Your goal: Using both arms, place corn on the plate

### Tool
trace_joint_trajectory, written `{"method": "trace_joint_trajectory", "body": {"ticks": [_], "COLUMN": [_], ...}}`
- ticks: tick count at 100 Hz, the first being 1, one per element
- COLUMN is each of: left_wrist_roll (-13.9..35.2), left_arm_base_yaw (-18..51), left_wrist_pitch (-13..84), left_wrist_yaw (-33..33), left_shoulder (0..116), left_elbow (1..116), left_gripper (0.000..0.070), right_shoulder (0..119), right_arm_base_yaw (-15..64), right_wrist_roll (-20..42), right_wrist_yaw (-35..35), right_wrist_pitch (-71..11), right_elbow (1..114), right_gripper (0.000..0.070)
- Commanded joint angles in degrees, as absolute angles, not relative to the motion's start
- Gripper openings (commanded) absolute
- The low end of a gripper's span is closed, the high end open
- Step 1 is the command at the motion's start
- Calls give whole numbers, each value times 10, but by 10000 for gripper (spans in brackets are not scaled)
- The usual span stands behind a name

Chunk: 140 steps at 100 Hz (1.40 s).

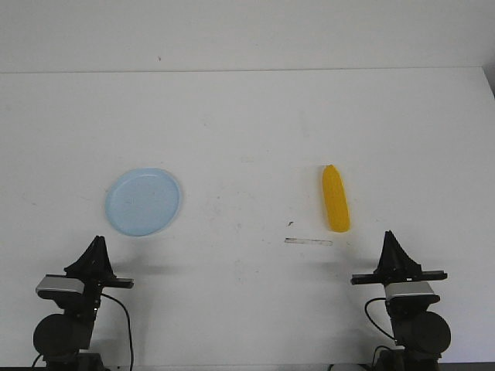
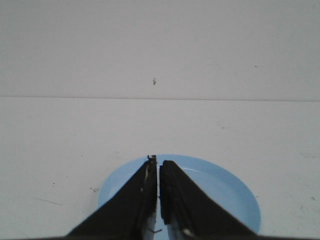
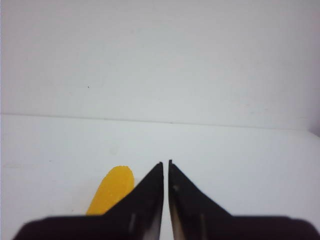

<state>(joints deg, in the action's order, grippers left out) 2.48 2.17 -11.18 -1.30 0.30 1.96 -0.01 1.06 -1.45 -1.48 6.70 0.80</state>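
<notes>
The yellow-orange corn [image 1: 335, 198] lies on the white table right of centre, tapered end pointing away from me. It also shows in the right wrist view [image 3: 112, 190], beside the fingers. The pale blue plate [image 1: 143, 201] lies at the left, empty, and shows in the left wrist view [image 2: 225, 192] just beyond the fingers. My left gripper [image 1: 97, 241] is shut and empty, near the front edge in front of the plate; its tips [image 2: 158, 160] nearly touch. My right gripper [image 1: 389, 236] is shut and empty, near the front edge, right of the corn's near end; it also shows in the right wrist view [image 3: 166, 162].
A thin pale grey strip [image 1: 308, 242] lies flat just in front of the corn. The white table's [image 1: 247, 124] far edge meets a white wall. Its right edge is visible at the far right.
</notes>
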Motion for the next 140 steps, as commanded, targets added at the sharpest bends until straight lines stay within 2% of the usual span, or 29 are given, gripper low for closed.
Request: {"method": "trace_joint_trajectory", "body": {"ticks": [1,47,69,98,124,140], "left_wrist_roll": [24,25,72,72,73,111], "left_arm_base_yaw": [23,23,23,23,23,23], "left_wrist_pitch": [-120,-136,-191,-39,119,208], "left_wrist_yaw": [-10,-10,-10,-11,-11,-11], "left_shoulder": [2,2,2,12,80,144], "left_elbow": [8,8,16,115,239,295], "left_gripper": [2,3,2,2,2,3], "right_shoulder": [1,1,1,1,1,1], "right_arm_base_yaw": [11,11,11,11,11,11], "right_wrist_roll": [-14,-14,-14,-14,-14,-14], "right_wrist_yaw": [-15,-15,-15,-15,-15,-15], "right_wrist_pitch": [72,72,72,72,72,72], "right_elbow": [7,7,7,7,7,7], "right_gripper": [16,16,16,16,16,16]}}
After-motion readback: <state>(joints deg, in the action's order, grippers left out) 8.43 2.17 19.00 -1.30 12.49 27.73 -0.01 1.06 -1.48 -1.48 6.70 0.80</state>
